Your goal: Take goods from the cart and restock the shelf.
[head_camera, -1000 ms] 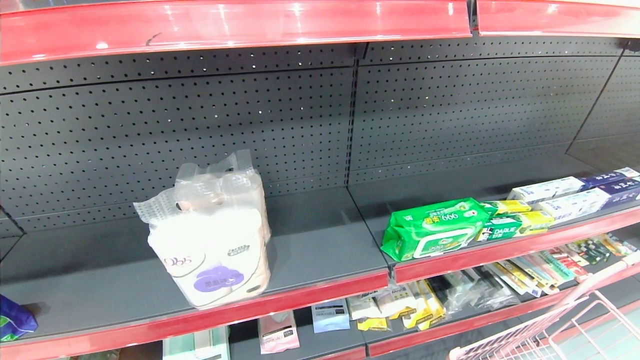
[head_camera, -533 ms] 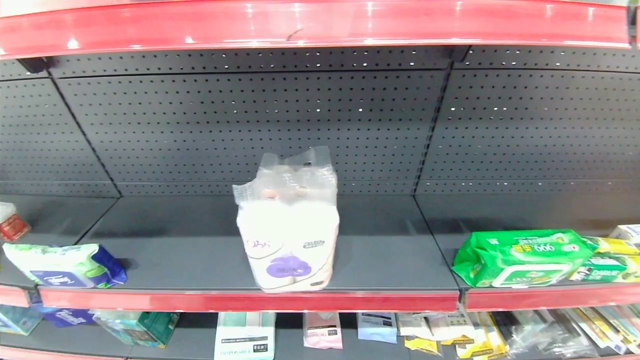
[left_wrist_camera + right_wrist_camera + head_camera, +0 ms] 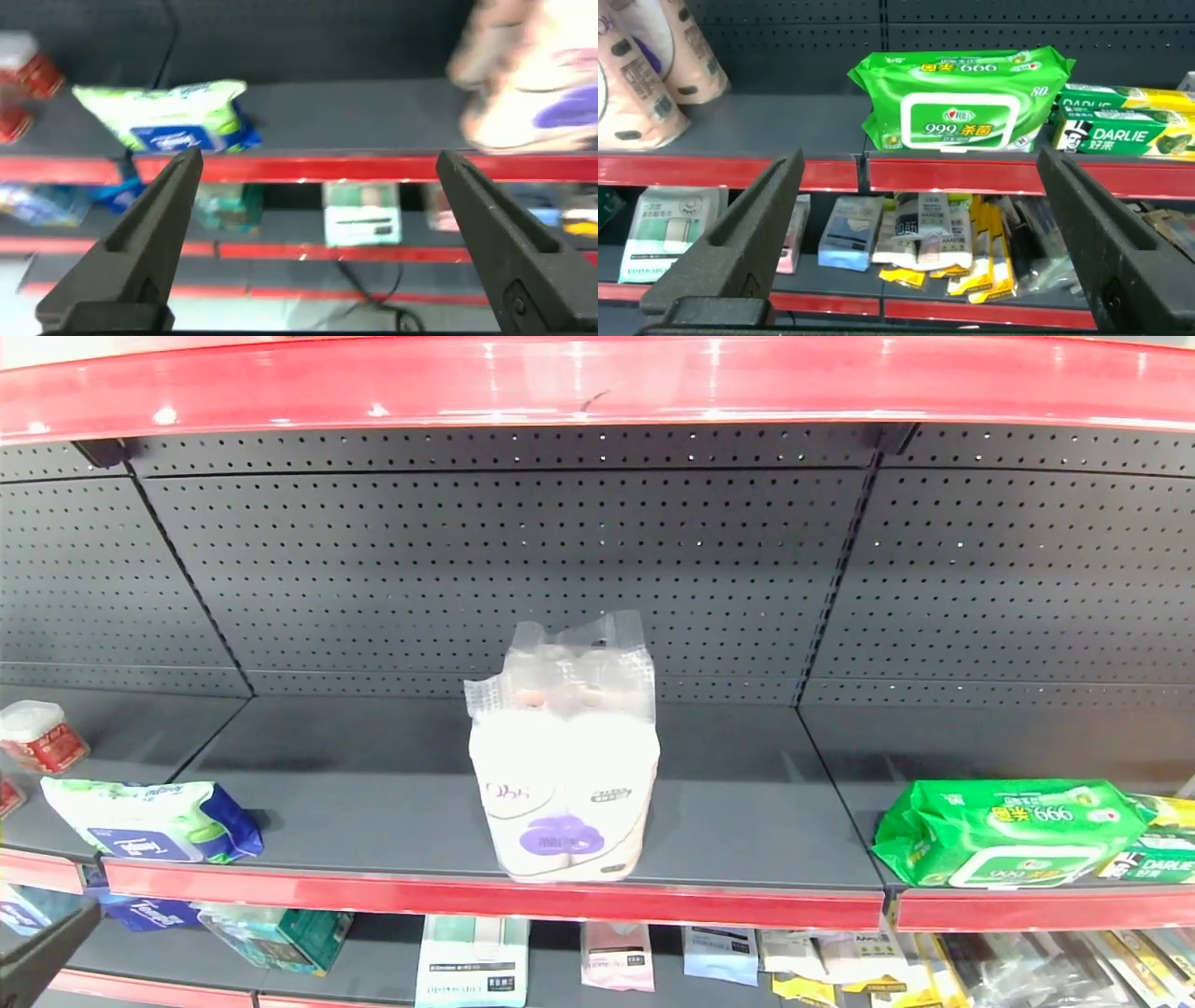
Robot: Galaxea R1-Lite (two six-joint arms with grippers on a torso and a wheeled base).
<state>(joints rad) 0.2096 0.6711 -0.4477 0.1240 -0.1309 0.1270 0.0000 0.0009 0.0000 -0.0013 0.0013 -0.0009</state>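
**A:** What lies farthest left of the toilet roll pack?

**B:** A small red tub with a white lid. It is well to the left of the toilet roll pack, set back in the neighbouring bay of the shelf. Nearer the pack, though well apart from it, a blue-and-green wipes pack lies flat at the front edge.

**A:** And the left gripper?

**B:** The left gripper faces the shelf front between the blue-and-green wipes pack and the toilet roll pack, and sits lower than both. Its two dark fingers are spread wide with nothing between them.

**A:** The toilet roll pack itself?

**B:** It stands upright in the middle bay, with its foot right at the red front strip. The rolls are white, there is a purple mark on the front, and a clear plastic handle sticks up on top.

**A:** Beneath it?

**B:** Flat sachets and packets lie in a row on the lower shelf.

**A:** Right of the pack?

**B:** A green wet wipes pack lies flat at the front of the next bay, well apart from the toilet roll pack. Green-and-yellow toothpaste boxes are just beside it on the far side. I cannot tell whether they touch.

**A:** And the right gripper?

**B:** The right gripper faces the shelf front to the right of the toilet roll pack, just below the green wet wipes pack. Its fingers are wide apart and hold nothing.
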